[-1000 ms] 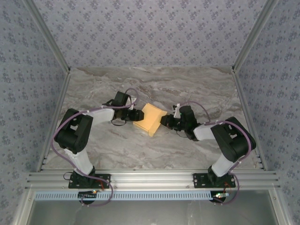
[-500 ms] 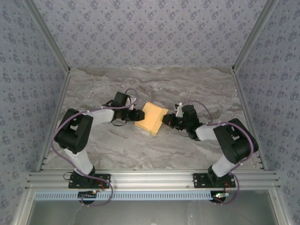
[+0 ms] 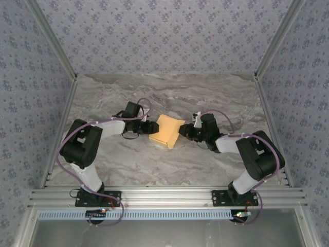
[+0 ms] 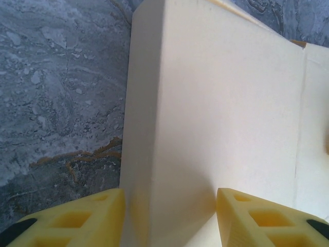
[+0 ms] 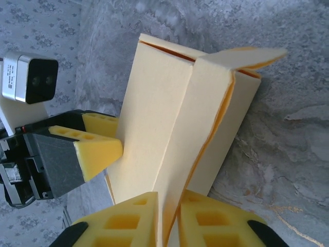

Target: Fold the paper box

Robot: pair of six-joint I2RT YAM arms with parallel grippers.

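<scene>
Nudged rightward, creased yellow paper box (image 3: 167, 131) is pinched by left and right jaws.

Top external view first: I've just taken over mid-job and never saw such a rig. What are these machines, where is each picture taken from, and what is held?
Two robot arms stand bolted at the near edge of a marble table. The top picture looks down from behind them. The other two come from cameras on the wrists, each showing its own yellow fingers. On the table lies the paper box, partly folded. The left gripper clasps one side; the right gripper pinches a thin panel opposite.
</scene>
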